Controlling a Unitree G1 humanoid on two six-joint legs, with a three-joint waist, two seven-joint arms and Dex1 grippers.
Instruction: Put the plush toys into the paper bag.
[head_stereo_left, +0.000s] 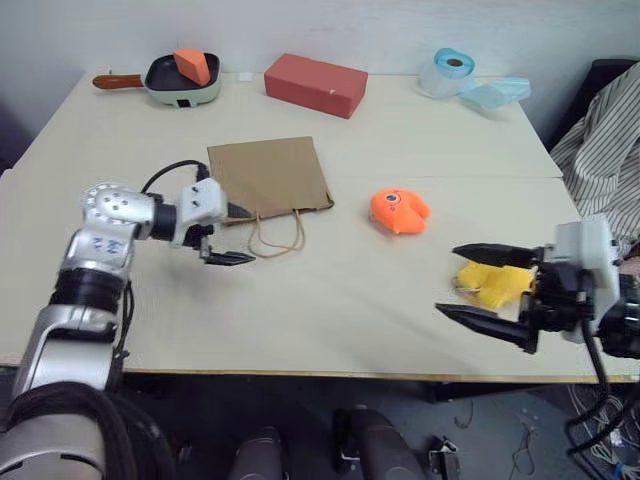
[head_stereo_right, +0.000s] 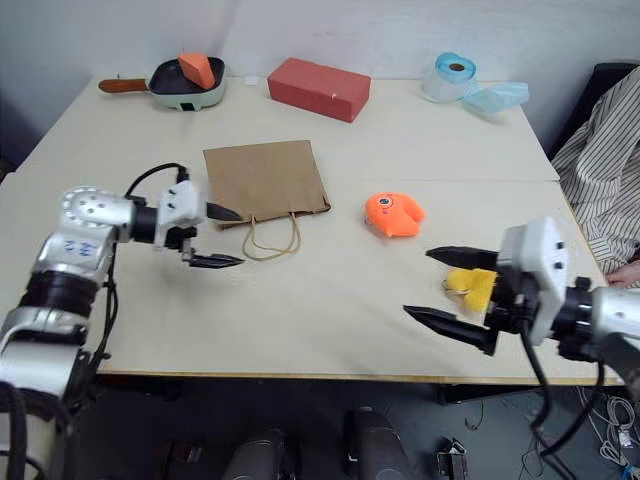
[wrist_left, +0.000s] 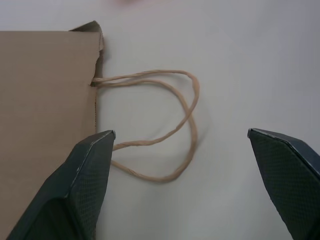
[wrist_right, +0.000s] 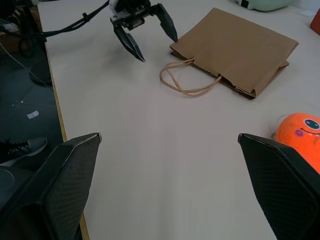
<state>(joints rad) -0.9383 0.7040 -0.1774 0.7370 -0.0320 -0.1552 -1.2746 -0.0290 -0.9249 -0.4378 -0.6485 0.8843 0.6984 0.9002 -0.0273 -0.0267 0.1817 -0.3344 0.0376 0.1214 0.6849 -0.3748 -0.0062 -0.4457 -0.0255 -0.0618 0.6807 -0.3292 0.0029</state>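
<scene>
Desk: wide and pale; it carries everything named below.

Paper bag: brown kraft, lying flat and closed near the middle of the desk, its mouth edge toward the robot; two twisted cord handles loop out from that edge onto the desk; it is probably light and thin, creasing easily and likely to slide if pushed; the handles or the mouth edge look like the best places to take hold, and the mouth will need lifting open before anything goes in.

Orange plush toy: roundish, one eye showing, resting on the desk to the right of the bag and apart from it; probably soft and light, squashing under a pinch; a grip across its middle should do.

Yellow plush toy: fluffy, near the front right of the desk; equally soft, I would guess; its metal ring is hard to make out.

Left claw: fingers spread wide, holding nothing, hovering just beside the bag's handles and mouth edge.

Right claw: fingers spread wide, empty; the yellow toy shows between its two fingers, though I cannot tell whether it touches.

Red brick-shaped block: at the back, well clear.

Pan: back left, holding an orange wedge; no obstacle.

Tape roll: back right, beside a pale blue plastic piece.

Striped cloth: at the right edge; not in the way.
</scene>
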